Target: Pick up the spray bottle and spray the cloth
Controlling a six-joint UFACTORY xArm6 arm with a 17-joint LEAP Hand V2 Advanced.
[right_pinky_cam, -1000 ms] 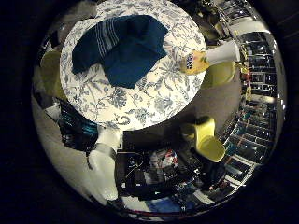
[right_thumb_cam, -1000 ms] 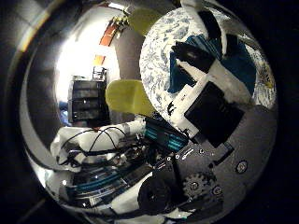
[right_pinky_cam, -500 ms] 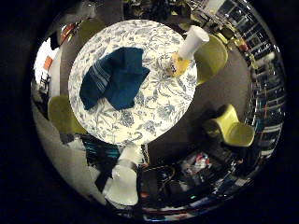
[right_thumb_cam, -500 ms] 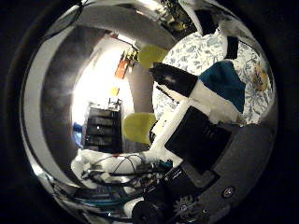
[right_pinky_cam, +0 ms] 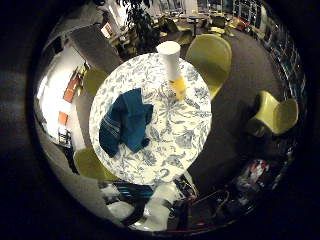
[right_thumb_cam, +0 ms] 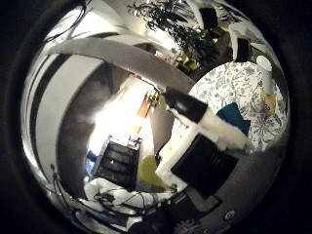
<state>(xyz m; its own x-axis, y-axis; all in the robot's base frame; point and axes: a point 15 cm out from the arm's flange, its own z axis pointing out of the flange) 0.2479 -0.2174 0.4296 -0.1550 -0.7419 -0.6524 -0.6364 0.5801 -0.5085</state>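
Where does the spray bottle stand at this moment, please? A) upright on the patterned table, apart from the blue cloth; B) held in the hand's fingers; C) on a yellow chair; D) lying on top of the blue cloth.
A: the spray bottle stands upright on the patterned table, with bare tabletop between it and the crumpled blue cloth.

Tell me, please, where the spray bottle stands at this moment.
In the little finger side palm view, the spray bottle stands upright near the edge of the round floral table, apart from the blue cloth and close to a yellow chair.
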